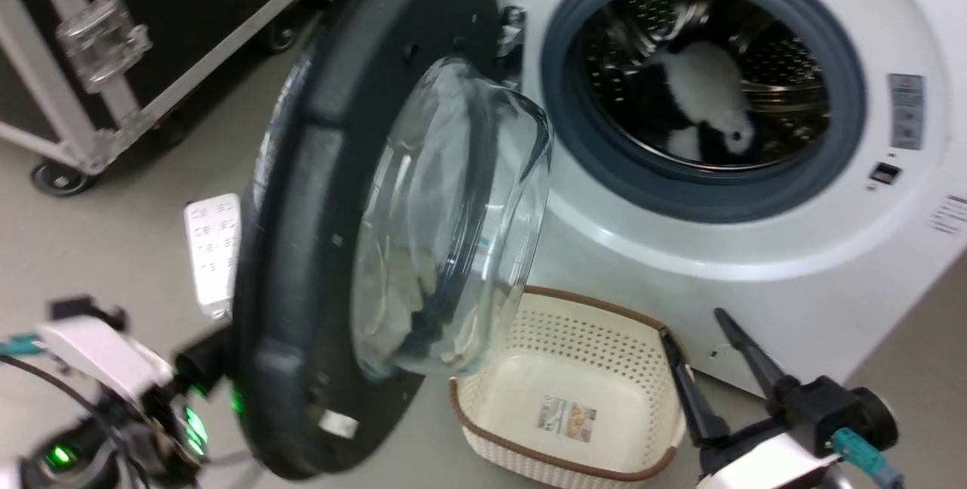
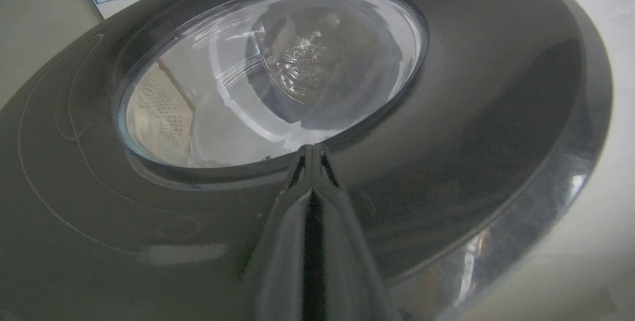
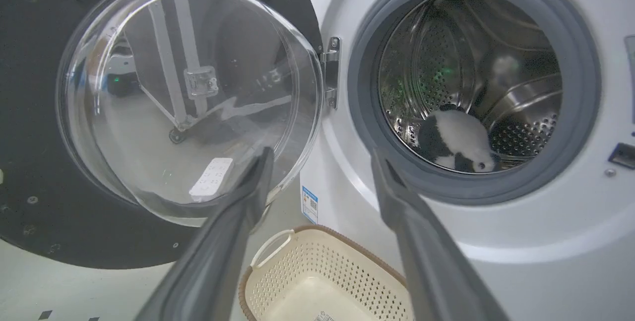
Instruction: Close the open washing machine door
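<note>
The washing machine door [image 1: 302,262] stands swung out to the left of the washing machine [image 1: 680,247], its glass bowl [image 1: 453,209] bulging toward the drum and its metal hinge [image 1: 511,28] at the upper right. In the left wrist view my left gripper [image 2: 312,148] is shut, its tips against the door's dark outer face [image 2: 471,127] just below the glass edge. My right gripper [image 1: 691,324] hangs open at the lower right, near the machine's front, holding nothing. In the right wrist view that right gripper [image 3: 322,156] points between the door's glass bowl [image 3: 188,93] and the grey gasket [image 3: 575,88].
A black-and-white plush toy [image 1: 702,103] lies inside the steel drum. A cream perforated basket [image 1: 574,398] sits on the floor below the door, close to my right gripper. A black wheeled case [image 1: 151,20] stands at the back left, and a white power strip [image 1: 214,251] lies on the floor.
</note>
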`<state>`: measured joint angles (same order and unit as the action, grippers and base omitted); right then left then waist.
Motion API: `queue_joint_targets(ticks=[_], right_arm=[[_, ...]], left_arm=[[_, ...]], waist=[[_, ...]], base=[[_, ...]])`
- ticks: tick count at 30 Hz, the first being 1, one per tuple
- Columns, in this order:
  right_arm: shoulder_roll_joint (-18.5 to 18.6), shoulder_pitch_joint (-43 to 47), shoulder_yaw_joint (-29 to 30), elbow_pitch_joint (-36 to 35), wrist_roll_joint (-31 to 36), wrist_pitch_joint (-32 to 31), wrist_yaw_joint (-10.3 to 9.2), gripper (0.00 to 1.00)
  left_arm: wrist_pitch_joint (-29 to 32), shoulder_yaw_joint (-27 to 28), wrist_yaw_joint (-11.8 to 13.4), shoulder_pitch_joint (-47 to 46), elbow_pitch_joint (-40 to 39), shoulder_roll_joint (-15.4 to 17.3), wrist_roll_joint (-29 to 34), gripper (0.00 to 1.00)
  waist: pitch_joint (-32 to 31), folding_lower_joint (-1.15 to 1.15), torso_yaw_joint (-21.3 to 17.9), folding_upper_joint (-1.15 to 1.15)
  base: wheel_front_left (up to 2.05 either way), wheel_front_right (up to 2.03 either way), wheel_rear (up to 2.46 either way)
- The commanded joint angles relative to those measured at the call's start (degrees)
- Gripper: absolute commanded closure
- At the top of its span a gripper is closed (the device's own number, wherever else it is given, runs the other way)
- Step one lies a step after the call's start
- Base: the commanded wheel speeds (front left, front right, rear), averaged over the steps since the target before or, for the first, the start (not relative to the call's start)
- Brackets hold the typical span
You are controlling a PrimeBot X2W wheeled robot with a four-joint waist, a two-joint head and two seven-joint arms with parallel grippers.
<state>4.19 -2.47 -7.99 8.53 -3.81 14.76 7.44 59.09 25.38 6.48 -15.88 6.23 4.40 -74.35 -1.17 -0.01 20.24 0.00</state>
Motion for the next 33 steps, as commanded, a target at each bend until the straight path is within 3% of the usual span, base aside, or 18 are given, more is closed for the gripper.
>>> queue_joint_targets(ticks=[1, 4, 8, 9, 13, 17, 20, 21, 23, 25, 26, 33], right_arm=[[-0.18, 0.5, 1.34, -0.25, 0.54, 0.24, 0.05, 0.0], [-0.06, 0.28, 3.72, -0.53, 0.64, 0.24, 0.05, 0.0], [0.18, 0.32, 6.07, -0.78, 0.89, 0.24, 0.05, 0.0], [0.18, 0.32, 6.07, -0.78, 0.89, 0.24, 0.05, 0.0], [0.85, 0.55, 6.68, -0.85, 1.17, 0.24, 0.05, 0.0], [1.01, 0.43, 6.5, -1.07, 1.15, 0.24, 0.05, 0.0], [1.7, -0.39, 5.41, -1.25, 1.02, 0.24, 0.05, 0.0], [1.7, -0.39, 5.41, -1.25, 1.02, 0.24, 0.05, 0.0], [2.07, -1.15, 5.2, -1.37, 0.62, 0.24, 0.05, 0.0], [2.15, -1.47, 4.94, -1.33, 0.52, 0.24, 0.05, 0.0], [2.12, -2.43, 4.87, -1.5, -0.05, 0.24, 0.05, 0.0], [1.81, -3.25, 4.57, -1.6, -0.62, 0.24, 0.05, 0.0]], left_arm=[[0.77, -2.08, 0.72, 3.5, -2.92, -1.06, -1.71, 1.0], [0.65, -5.89, 1.71, 8.17, -7.05, -1.45, -5.76, 1.0], [-4.55, -14.75, 2.6, 14.72, -11.8, -1.5, -13.38, 1.0], [-4.55, -14.75, 2.6, 14.72, -11.8, -1.5, -13.38, 1.0], [-14.52, -24.71, 0.35, 19.62, -15.8, -1.51, -20.63, 1.0], [-19.7, -30.43, -1.61, 20.6, -15.77, -1.51, -22.7, 1.0], [-26.7, -35.47, -4.24, 18.97, -13.04, -1.51, -24.9, 1.0], [-26.7, -35.47, -4.24, 18.97, -13.04, -1.51, -24.9, 1.0], [-33.87, -37.18, -6.06, 15.94, -8.8, -1.52, -27.7, 1.0], [-36.02, -37.74, -6.74, 14.77, -7.37, -1.52, -28.55, 1.0], [-43.03, -39.85, -9.57, 9.65, -2.07, -1.52, -32.32, 1.0], [-51.59, -42.45, -12.1, -0.23, 4.55, -1.52, -34.76, 1.0]], waist=[[-0.73, 0.01, -1.87, 0.0], [-1.0, 0.01, -4.05, 0.0], [-0.98, 0.01, -7.83, 0.0], [-0.98, 0.01, -7.83, 0.0], [-0.04, 0.01, -13.64, 0.0], [1.07, 0.01, -17.98, 0.0], [3.67, 0.01, -24.04, 0.0], [3.67, 0.01, -24.04, 0.0], [5.62, 0.01, -28.33, 0.0], [6.34, 0.01, -30.01, 0.0], [8.93, 0.01, -34.9, 0.0], [12.06, 0.01, -38.79, 0.0]], base=[[0.0, 0.0, 0.0], [0.0, 0.0, 0.0], [0.0, 0.0, 0.0], [0.0, 0.0, 0.0], [0.0, 0.0, 0.0], [0.0, 0.0, 0.0], [0.0, 0.0, 0.0], [0.0, 0.0, 0.0], [0.0, 0.0, 0.0], [0.0, 0.0, 0.0], [0.0, 0.0, 0.0], [0.0, 0.0, 0.0]])
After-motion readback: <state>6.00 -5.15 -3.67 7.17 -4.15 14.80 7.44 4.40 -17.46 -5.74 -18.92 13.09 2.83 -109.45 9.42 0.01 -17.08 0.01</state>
